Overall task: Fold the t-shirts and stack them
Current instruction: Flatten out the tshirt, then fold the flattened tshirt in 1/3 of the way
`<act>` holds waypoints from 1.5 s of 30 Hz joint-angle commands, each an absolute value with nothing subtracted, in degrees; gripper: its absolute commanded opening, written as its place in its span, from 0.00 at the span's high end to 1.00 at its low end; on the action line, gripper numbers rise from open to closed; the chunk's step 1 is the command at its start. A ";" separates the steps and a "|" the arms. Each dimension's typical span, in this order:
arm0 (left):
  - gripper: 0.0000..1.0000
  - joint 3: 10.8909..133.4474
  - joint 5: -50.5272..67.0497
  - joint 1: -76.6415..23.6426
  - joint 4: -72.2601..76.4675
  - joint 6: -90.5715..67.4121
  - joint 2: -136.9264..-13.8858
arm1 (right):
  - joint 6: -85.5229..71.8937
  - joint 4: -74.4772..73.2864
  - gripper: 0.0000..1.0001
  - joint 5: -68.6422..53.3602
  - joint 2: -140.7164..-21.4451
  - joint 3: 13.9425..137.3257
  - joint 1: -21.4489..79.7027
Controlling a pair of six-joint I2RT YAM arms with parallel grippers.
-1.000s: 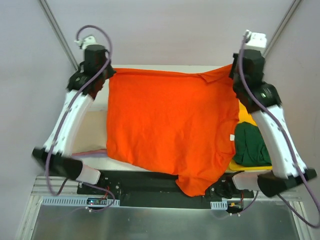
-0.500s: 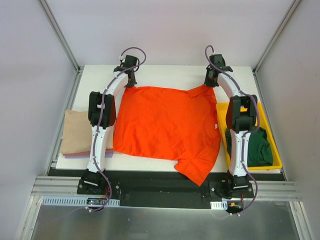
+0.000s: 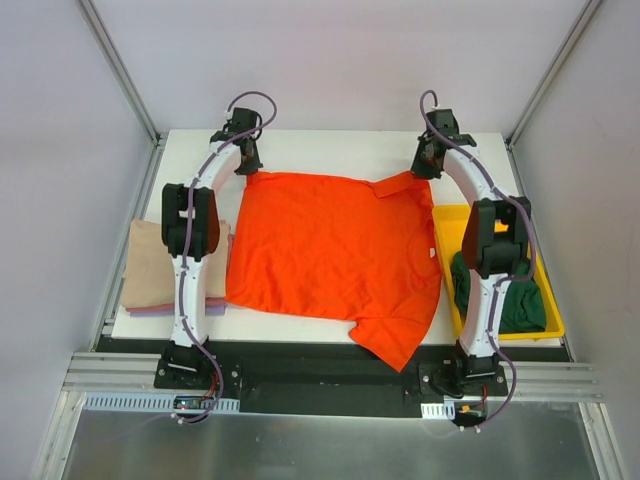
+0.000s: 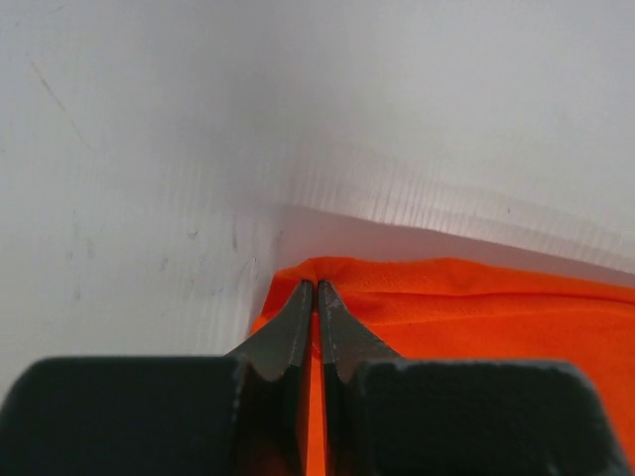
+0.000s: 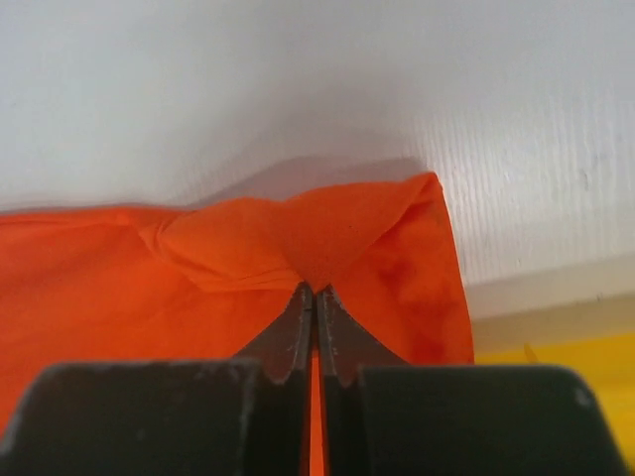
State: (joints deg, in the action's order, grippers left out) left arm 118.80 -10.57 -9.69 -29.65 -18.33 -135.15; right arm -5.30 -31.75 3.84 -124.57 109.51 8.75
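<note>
- Pinching the orange-red t-shirt (image 3: 330, 250) by its far edge, both arms are reaching across the bench (image 3: 330, 145). The left jaws are squeezing tight on the corner at 11 o'clock, and the right jaws are squeezing tight on a bunched flap at 1 o'clock.
- The shirt is lying spread over the middle of the bench and looking mostly flat, with one sleeve (image 3: 392, 345) drooping over the near edge at 5 o'clock.
- Judging by this, the step in hand is laying the shirt out square before the first fold.
- Doing it well is likely meaning drawing both pinched points toward 12 o'clock together and evenly, so the far edge is ending up straight and the hanging sleeve is sliding back onto the bench.
- In the right wrist view the cloth is gathering into a ridge just ahead of the jaws. Easing that hand outward toward 2 o'clock should be smoothing it before letting go.
- The yellow tray (image 3: 447, 222) at 3 o'clock is holding the dark green t-shirt (image 3: 522, 305). The orange-red cloth is reaching its rim, though whether it is overlapping I cannot tell.
- The tan folded shirt (image 3: 150, 262) is waiting at 9 o'clock, just beside the orange-red one, so sideways tugs should be staying small.
</note>
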 commanded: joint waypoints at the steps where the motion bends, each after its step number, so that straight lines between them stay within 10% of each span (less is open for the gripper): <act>1: 1.00 114.01 -7.91 -9.84 -28.92 -15.74 -125.34 | -8.26 -33.57 1.00 3.69 -112.95 104.78 8.70; 45: 0.98 75.85 -11.78 -9.84 -26.72 -17.05 -100.11 | -22.41 -32.61 0.91 8.09 -70.05 51.51 13.45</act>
